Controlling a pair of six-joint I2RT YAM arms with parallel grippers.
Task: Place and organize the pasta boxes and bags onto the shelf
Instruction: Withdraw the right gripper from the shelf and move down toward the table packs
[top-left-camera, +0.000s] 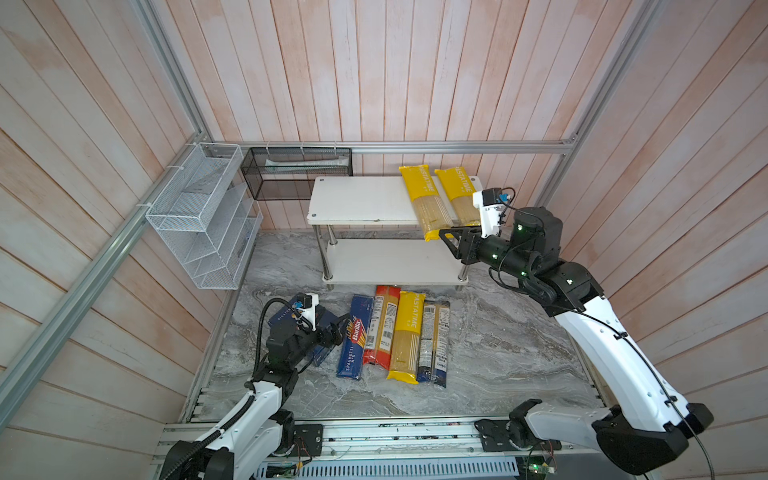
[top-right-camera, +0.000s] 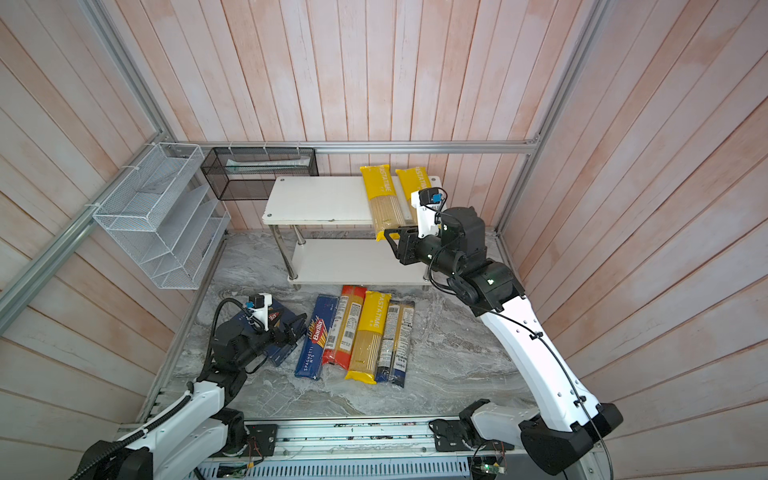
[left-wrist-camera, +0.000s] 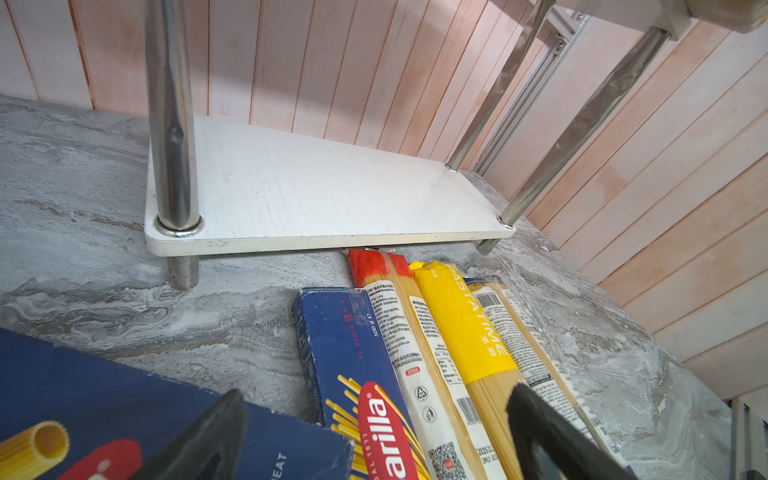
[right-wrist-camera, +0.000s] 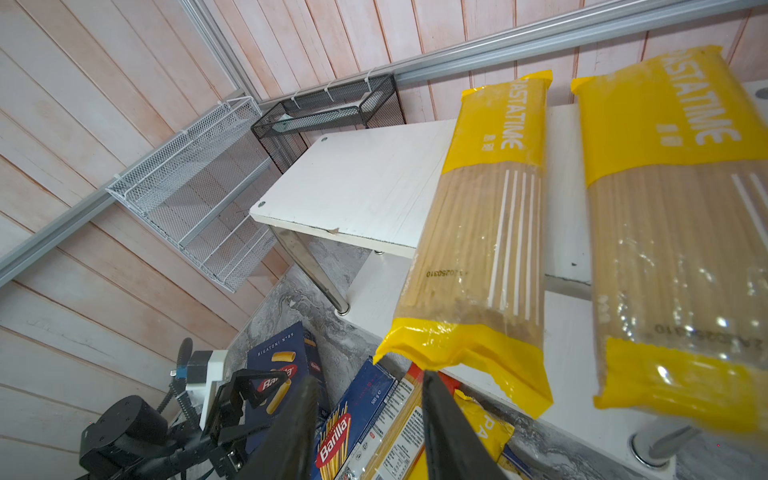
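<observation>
Yellow bags (top-left-camera: 424, 199) — long, glossy — overhang the smooth white shelf (top-left-camera: 357, 199), seemingly ungripped.

Pale, pink-washed plank walls (top-left-camera: 415, 62) close in on three sides, edged with aluminium rails (top-left-camera: 457, 146). Below lies a grey marbled counter (top-left-camera: 498, 353) in soft, even light. Left of the frame's centre, a white wire-mesh organizer (top-left-camera: 199, 216) hangs from the rails, with a black mesh basket (top-left-camera: 291, 174) just beside it.

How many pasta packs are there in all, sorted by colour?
Yellow PASTATIME spaghetti bags: 3
Red-ended spaghetti bag with white label: 1
Slim clear bag with navy ends: 1
Dark blue Barilla cardboard boxes: 2
Total: 7
</observation>
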